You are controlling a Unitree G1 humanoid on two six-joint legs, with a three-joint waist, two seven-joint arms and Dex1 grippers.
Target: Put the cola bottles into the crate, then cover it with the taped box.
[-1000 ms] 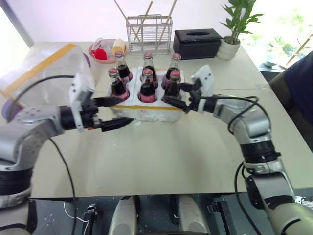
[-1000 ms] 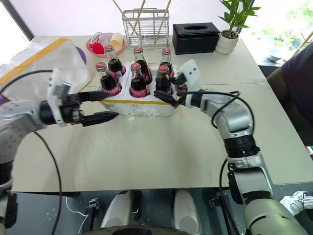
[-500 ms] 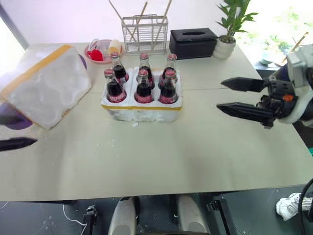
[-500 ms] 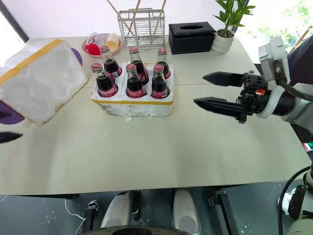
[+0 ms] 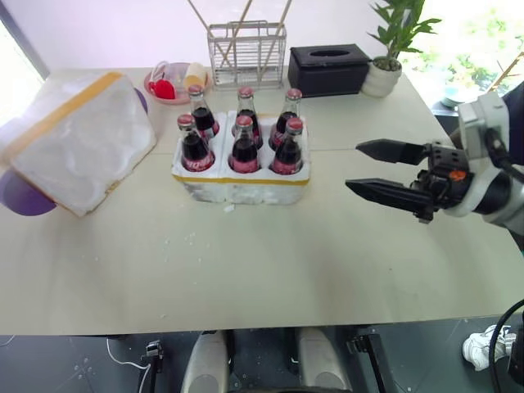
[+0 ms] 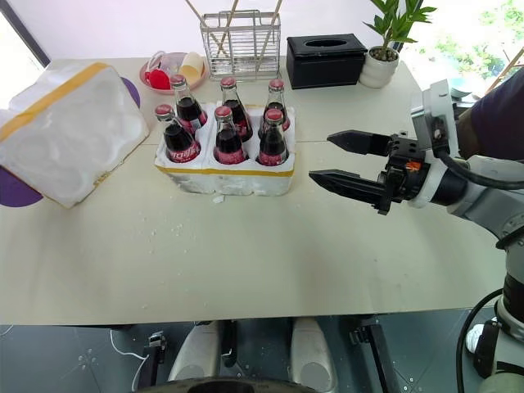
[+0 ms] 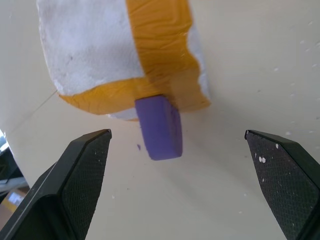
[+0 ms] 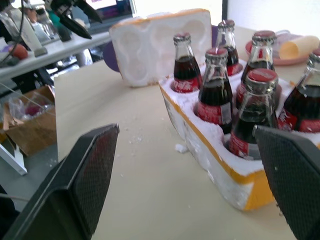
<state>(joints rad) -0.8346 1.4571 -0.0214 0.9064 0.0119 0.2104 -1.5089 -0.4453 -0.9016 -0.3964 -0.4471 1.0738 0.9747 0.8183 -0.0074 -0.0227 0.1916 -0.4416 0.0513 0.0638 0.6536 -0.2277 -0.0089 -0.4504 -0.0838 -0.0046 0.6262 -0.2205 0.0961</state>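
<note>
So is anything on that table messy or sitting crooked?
Yes. The taped box sits tilted, propped on a purple object at the table's left edge, its hollowed underside showing. White crumbs lie scattered in front of the crate. The six cola bottles stand upright in their wells.

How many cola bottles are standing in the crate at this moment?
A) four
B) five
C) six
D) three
C: the cola bottles fill the crate in two rows of three, every well taken, while the taped box lies tilted on the table off to the crate's side, not yet covering it.
</note>
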